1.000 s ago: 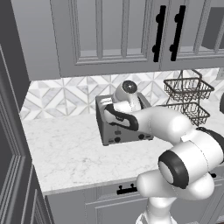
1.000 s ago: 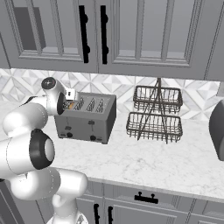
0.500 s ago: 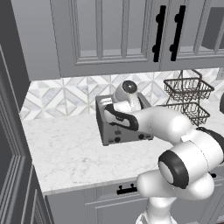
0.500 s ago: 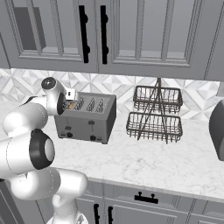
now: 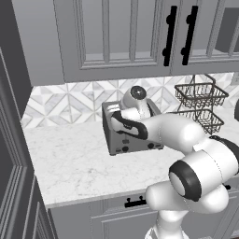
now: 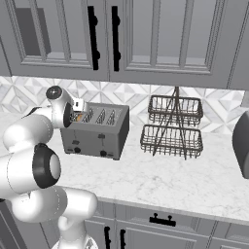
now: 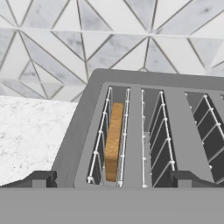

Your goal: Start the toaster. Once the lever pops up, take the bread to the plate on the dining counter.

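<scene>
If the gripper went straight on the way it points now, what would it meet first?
Most likely the top of the toaster: the open gripper points at its slots, the bread nearly centred between the fingertips. Depth is unclear.

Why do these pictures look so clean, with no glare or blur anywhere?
They are rendered: in both base views the toaster casts just a faint shadow on the counter, without glare; in the hand view the bread and slot wires stay sharp, evenly lit.

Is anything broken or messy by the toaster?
Nothing stands out. The toaster sits upright on the counter, and the bread stands straight in its slot. The wire basket rack is upright too. No crumbs or spills show.
</scene>
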Robot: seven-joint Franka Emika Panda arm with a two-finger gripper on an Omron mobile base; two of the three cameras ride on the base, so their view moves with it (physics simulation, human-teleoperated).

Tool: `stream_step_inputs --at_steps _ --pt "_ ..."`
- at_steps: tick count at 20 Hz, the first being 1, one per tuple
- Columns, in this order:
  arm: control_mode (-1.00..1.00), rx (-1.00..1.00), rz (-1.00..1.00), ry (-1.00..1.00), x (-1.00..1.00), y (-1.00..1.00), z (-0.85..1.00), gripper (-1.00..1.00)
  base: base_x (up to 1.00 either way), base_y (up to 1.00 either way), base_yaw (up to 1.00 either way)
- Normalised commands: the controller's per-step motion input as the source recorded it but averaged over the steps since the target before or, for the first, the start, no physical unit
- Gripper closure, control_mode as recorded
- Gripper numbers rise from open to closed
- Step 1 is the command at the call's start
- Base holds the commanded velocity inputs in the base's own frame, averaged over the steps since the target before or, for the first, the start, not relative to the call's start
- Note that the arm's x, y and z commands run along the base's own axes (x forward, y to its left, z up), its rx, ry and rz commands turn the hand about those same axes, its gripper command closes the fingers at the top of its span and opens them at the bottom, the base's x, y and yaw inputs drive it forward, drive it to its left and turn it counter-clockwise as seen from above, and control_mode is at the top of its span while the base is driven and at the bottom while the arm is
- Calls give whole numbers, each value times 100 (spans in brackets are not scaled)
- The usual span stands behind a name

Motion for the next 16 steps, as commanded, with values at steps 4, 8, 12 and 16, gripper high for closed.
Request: stream_step_inputs --at_steps 4,8,12,16 --pt "-100 0 0 0 0 0 0 -100 0 0 0" --pt "-100 0 0 0 0 0 0 -100 0 0 0" --pt "-100 0 0 0 0 0 0 -100 0 0 0" --pt "-100 0 0 0 0 0 0 -100 0 0 0"
